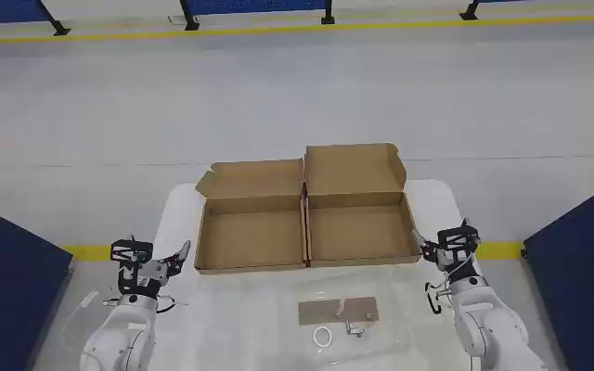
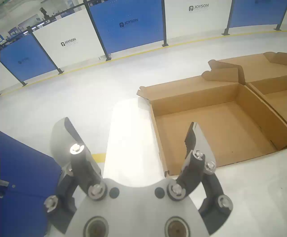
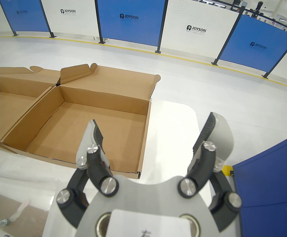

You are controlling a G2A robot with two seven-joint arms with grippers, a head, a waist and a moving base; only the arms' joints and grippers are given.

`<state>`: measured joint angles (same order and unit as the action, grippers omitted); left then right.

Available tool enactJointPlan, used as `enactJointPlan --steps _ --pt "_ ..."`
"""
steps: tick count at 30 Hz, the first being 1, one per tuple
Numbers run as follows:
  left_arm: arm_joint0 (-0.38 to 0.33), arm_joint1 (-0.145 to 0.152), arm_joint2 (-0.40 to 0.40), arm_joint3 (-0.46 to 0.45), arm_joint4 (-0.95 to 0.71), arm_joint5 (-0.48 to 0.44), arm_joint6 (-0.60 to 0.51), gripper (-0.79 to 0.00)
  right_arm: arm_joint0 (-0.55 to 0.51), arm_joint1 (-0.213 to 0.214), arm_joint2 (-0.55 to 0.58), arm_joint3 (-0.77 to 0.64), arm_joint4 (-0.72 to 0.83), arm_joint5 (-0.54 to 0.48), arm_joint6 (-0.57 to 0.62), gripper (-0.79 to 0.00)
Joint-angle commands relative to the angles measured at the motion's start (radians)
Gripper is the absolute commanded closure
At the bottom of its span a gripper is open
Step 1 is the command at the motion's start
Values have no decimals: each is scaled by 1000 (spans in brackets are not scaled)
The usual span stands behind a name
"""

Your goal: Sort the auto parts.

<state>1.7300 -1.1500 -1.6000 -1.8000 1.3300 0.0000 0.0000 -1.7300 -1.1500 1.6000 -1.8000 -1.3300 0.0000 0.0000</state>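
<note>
Blue and white partition panels (image 3: pixel 132 20) stand behind a yellow floor line (image 1: pixel 278 30) on the pale grey floor. Nearer the robot is a white desk (image 1: pixel 176 209) with rounded corners.

Two open cardboard boxes sit on it side by side, their inner walls touching and their lids folded back on the far side. The left box (image 1: pixel 251 237) and the right box (image 1: pixel 360 230) both show bare brown floors.

The auto parts lie on the near middle of the desk, in front of the boxes and apart from them. A brown card (image 1: pixel 336 310) lies under clear plastic (image 1: pixel 394 341), and just beside its near edge are a white ring (image 1: pixel 322 336) and a small metal piece (image 1: pixel 355 328).

The left hand (image 2: pixel 129 122) hangs over the desk's left side, just off the left box's near corner, spread wide and holding nothing. The right hand (image 3: pixel 152 117) hangs at the desk's right edge by the right box's near corner, also spread wide with nothing between its fingers.
</note>
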Motion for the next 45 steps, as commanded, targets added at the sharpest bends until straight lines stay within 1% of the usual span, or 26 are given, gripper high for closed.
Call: enactJointPlan --steps 1,6,8,11,14,21,23,24,30,31,34,35,43,44,45 --pt "0 0 0 0 0 0 0 -784 0 0 0 0 0 0 0 -785" --pt "0 0 0 0 0 0 0 -784 0 0 0 0 0 0 0 -784" --pt "0 0 0 0 0 0 0 -785 7 1 0 -15 -4 -33 -7 -785" --pt "0 0 0 0 0 0 0 -785 19 6 16 -40 62 -166 27 -785" --pt "0 0 0 0 0 0 0 -785 26 18 36 -83 139 -371 142 -785" --pt "0 0 0 0 0 0 0 -785 28 20 46 -91 138 -381 148 -785" --pt "0 0 0 0 0 0 0 -785 30 21 39 -101 138 -407 152 -785" --pt "0 0 0 0 0 0 0 -785 34 22 41 -110 148 -439 159 -785" --pt "0 0 0 0 0 0 0 -785 89 42 76 -162 199 -641 335 -785" --pt "0 0 0 0 0 0 0 -785 98 45 81 -170 209 -662 363 -785" --pt "0 0 0 0 0 0 0 -785 124 56 73 -191 251 -775 479 -785" --pt "0 0 0 0 0 0 0 -785 129 59 75 -188 265 -790 503 -785" --pt "0 0 0 0 0 0 0 -785 129 59 75 -188 265 -790 503 -785" --pt "0 0 0 0 0 0 0 -785 130 60 71 -193 243 -797 519 -785" --pt "0 0 0 0 0 0 0 -785 139 64 46 -223 170 -823 571 -785"
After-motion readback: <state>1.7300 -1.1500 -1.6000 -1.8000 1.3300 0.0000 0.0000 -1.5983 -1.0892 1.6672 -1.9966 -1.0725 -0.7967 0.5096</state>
